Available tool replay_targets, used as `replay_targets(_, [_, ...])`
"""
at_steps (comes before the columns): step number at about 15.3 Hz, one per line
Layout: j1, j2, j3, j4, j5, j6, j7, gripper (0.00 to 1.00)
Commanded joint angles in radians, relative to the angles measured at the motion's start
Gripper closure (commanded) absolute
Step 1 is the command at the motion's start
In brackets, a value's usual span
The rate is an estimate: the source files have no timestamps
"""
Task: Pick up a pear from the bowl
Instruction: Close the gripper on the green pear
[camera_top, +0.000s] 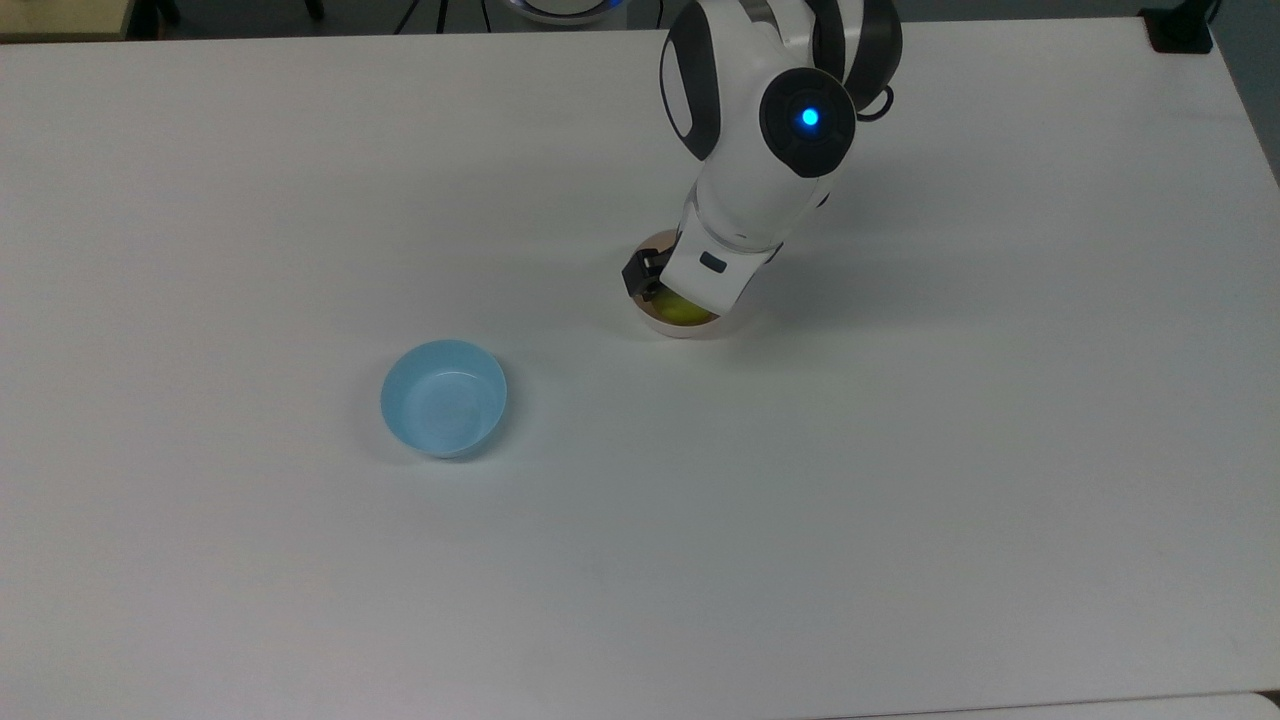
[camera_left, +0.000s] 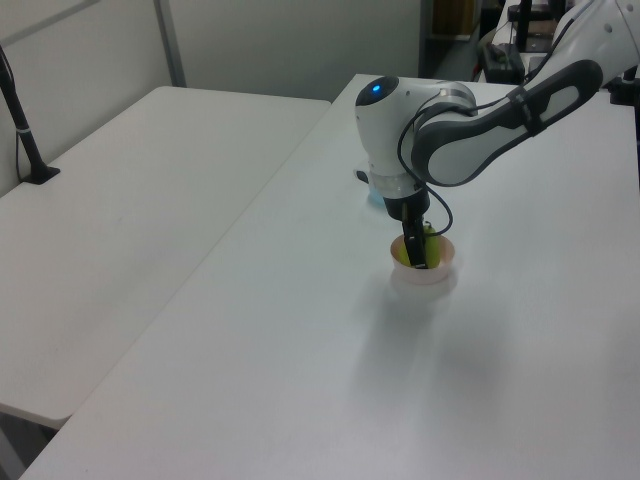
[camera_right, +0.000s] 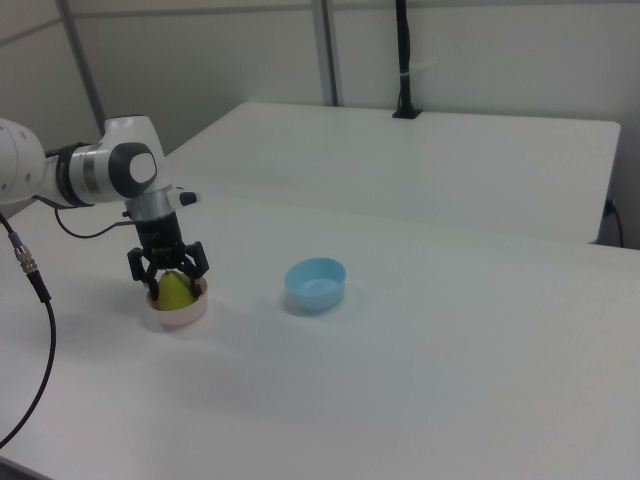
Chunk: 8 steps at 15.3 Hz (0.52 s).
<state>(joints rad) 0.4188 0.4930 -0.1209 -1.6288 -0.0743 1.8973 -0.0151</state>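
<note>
Gripper lowered into the pink bowl with fingers apart on either side of the pear lying inside; closing gently and evenly on the fruit's broad body should prevent slipping or bowl tipping.
</note>
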Motion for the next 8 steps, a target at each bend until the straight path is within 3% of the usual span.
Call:
replay_targets(1, [0.018, 0.002, -0.016, -0.009, -0.013, 0.029, 0.010, 0.42])
replay_targets(4, [0.017, -0.011, -0.016, -0.008, -0.013, 0.020, 0.007, 0.52])
replay_targets(8, [0.006, -0.094, -0.016, -0.008, -0.009, -0.012, 0.001, 0.54])
